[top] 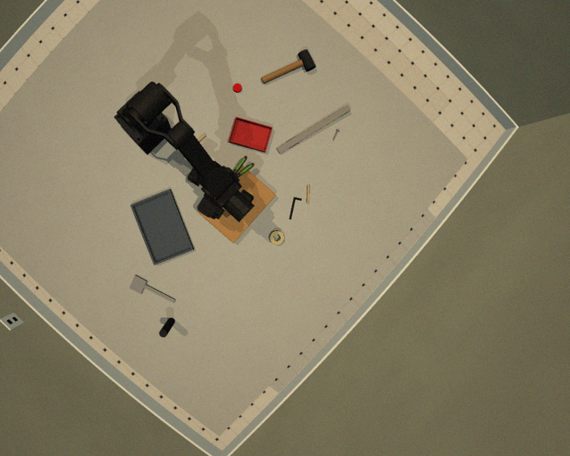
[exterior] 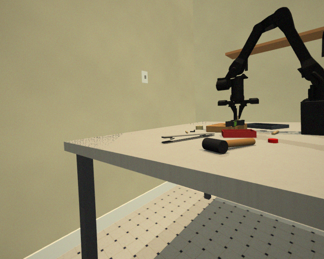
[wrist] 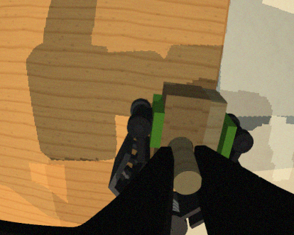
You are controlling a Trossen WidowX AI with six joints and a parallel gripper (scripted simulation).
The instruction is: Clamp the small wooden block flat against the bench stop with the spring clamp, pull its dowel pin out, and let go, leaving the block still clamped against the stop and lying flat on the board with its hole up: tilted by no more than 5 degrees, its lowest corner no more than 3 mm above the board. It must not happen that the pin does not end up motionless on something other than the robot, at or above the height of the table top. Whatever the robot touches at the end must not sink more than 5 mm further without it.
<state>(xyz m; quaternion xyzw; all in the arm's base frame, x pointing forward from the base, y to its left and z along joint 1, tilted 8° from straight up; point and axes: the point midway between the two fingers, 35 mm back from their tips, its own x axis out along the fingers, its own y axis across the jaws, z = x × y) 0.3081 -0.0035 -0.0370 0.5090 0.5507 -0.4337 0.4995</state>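
Observation:
The wooden block [wrist: 185,116] is on the board [top: 234,233] [exterior: 213,128] [wrist: 150,23], near its edge. A paler strip [wrist: 216,122] close along its right side looks like the bench stop. The green pads of the spring clamp [wrist: 158,130] stand on both outer sides of the pair; the clamp's green-marked handles [top: 240,164] stick out past the board. The dowel pin [wrist: 187,183] stands up from the block. My gripper [exterior: 237,119] [wrist: 182,156] points down and is shut on the pin, a fingertip on each side. The block's underside is hidden.
A red tray [top: 249,135] [exterior: 238,133] lies near the clamp handles. A dark tray [top: 163,228] lies on the board's other side. A tape roll [top: 271,237], a hex key [top: 292,209] and a small dowel [top: 307,193] lie beyond the board. A mallet [top: 283,71] [exterior: 214,145] lies farther off.

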